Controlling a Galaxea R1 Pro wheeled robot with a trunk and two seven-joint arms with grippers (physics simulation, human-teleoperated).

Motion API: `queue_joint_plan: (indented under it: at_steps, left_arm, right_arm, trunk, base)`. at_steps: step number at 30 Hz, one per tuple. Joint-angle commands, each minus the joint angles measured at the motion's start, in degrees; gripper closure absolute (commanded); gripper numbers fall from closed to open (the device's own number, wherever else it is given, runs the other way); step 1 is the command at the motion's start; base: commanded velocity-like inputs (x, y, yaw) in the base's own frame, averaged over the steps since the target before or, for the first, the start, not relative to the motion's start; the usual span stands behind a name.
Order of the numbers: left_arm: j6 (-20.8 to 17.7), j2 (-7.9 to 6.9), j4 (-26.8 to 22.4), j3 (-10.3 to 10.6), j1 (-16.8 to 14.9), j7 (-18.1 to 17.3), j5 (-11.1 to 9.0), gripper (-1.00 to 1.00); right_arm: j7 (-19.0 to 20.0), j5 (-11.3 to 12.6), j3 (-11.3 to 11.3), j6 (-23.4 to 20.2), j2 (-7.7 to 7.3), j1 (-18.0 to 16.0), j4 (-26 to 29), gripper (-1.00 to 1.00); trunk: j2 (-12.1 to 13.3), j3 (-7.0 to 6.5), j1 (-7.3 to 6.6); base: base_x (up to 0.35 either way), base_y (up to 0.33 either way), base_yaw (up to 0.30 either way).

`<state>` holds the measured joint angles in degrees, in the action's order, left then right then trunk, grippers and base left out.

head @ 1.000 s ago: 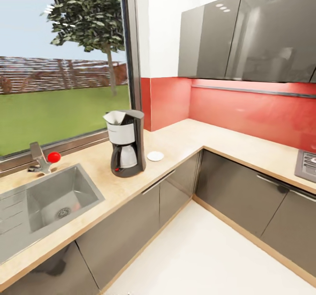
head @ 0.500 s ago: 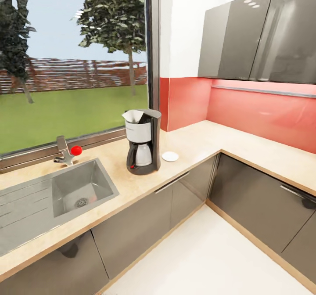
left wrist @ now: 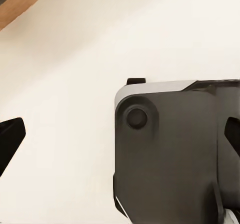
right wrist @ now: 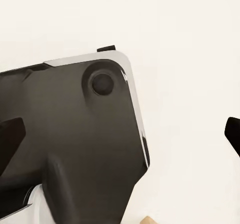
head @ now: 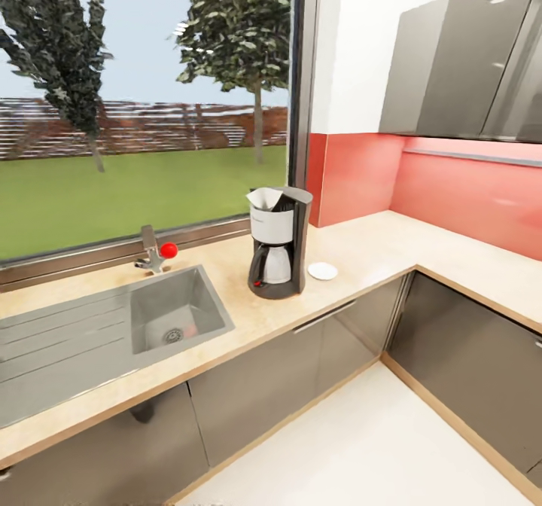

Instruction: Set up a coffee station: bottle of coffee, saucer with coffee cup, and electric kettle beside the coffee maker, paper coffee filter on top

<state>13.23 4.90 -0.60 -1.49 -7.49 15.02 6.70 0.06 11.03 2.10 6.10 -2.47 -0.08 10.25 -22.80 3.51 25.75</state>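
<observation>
The coffee maker [head: 279, 248] stands on the kitchen countertop [head: 361, 254] by the window, right of the sink. A white paper coffee filter [head: 266, 199] sits in its top. The saucer [head: 322, 270] lies flat on the counter just right of the machine, with nothing on it. The bottle of coffee, the coffee cup and the electric kettle are out of view. My left gripper [left wrist: 120, 139] is open over pale floor and the robot's dark base [left wrist: 170, 154]. My right gripper [right wrist: 122, 136] is open too, with nothing between its dark fingertips [right wrist: 10, 139].
A steel sink [head: 177, 312] with a drainboard is set into the counter at the left, behind it a faucet [head: 153, 248] with a red knob. Grey cabinets [head: 263, 382] run below, turning a corner at the right. Dark wall cabinets [head: 459, 62] hang above the red backsplash. Pale floor [head: 361, 446] lies in front.
The whole head picture has slid to the right, so the camera has turned or moved left. The coffee maker, filter and saucer keep their places on the counter.
</observation>
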Motion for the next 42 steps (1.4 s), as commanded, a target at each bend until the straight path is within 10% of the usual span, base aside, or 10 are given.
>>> queue_joint_plan:
  at_steps: [1,42]
  left_arm:
    - [0.13,0.02,0.10,-0.18,-0.07,0.36,0.60,-1.00]
    - [0.13,0.00,0.08,-0.29,-0.07,0.36,0.60,-1.00]
  right_arm:
    - [0.02,0.22,0.18,0.14,0.01,-0.03,0.03,-1.00]
    - [-0.07,0.22,0.18,0.14,0.03,-0.01,0.03,-1.00]
  trunk:
    - [-0.12,0.12,0.03]
    - [-0.12,0.12,0.03]
  base:
    - [0.000,0.000,0.276]
    - [0.000,0.040,0.276]
